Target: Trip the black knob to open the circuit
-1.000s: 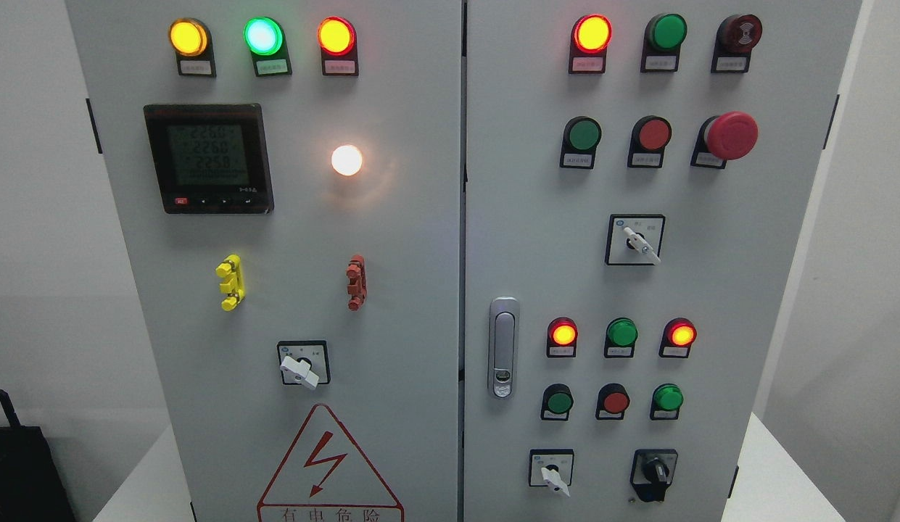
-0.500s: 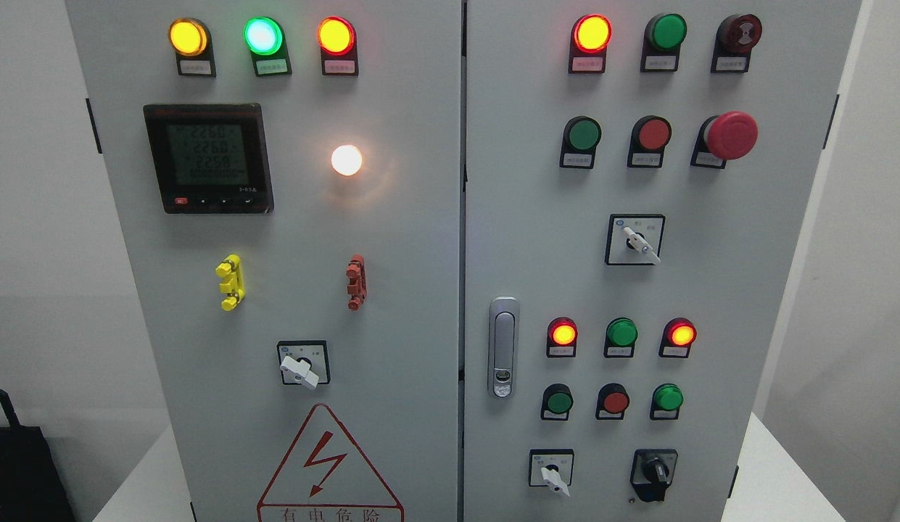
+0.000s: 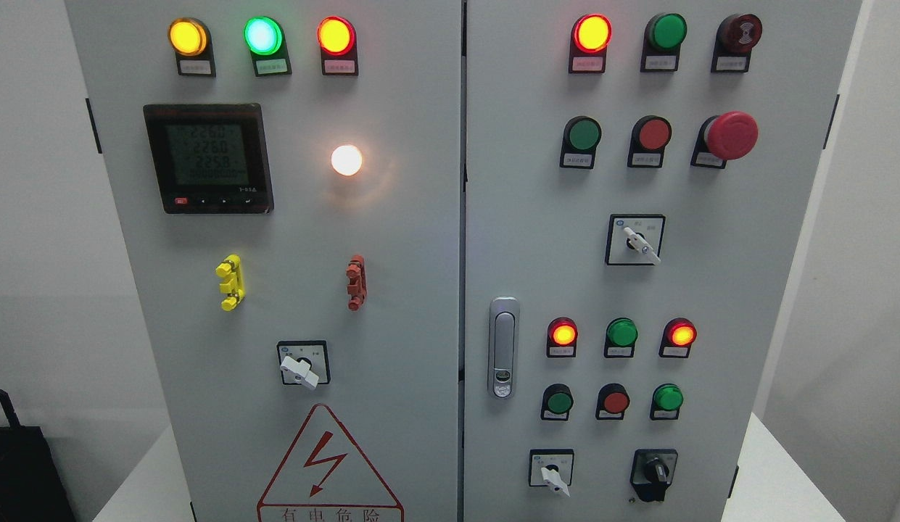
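Note:
A grey two-door electrical cabinet [image 3: 420, 239] fills the head view. The black rotary knob [image 3: 655, 473] sits at the lower right of the right door, its handle pointing straight up and down. Neither of my hands nor arms is in the picture.
The right door carries lit red lamps [image 3: 592, 32], green and red buttons, a red mushroom stop button [image 3: 731, 135], two white selector switches [image 3: 640, 243] and a silver door latch [image 3: 503, 346]. The left door has a meter [image 3: 207, 157], a white lamp and a white selector [image 3: 302, 368]. A black device [image 3: 22, 471] stands at the lower left.

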You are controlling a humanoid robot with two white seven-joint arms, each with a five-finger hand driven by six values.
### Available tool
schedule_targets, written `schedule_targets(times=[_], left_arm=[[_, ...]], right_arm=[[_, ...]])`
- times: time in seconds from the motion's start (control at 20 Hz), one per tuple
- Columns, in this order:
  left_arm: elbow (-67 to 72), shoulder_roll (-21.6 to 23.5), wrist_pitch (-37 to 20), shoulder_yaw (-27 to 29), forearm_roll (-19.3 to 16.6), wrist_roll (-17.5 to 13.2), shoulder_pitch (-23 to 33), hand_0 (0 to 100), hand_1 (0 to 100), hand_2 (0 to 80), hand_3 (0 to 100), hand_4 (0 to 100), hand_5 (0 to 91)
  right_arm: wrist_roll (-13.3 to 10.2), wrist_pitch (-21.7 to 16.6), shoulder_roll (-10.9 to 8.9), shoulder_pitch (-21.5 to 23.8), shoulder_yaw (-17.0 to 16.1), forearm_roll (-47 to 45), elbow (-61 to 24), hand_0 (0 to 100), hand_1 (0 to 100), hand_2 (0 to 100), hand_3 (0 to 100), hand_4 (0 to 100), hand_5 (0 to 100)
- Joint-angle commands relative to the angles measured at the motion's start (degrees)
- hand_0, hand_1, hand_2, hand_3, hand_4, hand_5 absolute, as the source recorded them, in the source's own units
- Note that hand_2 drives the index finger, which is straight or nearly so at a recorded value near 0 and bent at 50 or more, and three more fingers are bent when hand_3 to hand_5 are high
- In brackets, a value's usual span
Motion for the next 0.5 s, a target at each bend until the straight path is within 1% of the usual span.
schedule_targets(times=[0.0,0.45], left_arm=[[0.0,-0.1,-0.1,0.1,0.1,0.0,-0.2,12,39,0.0,0,0,0.0],[0.0,-0.1,-0.1,0.1,0.1,0.0,-0.1,12,39,0.0,0,0,0.0]], right_arm=[[-0.1,0.0,-0.28,-1.5,-0.6,-0.2,-1.7,98,79,0,89,81,78],[-0.1,2.2,-0.63,-4.1,-0.4,-0.2,-3.5,99,79,0,90,81,78]])
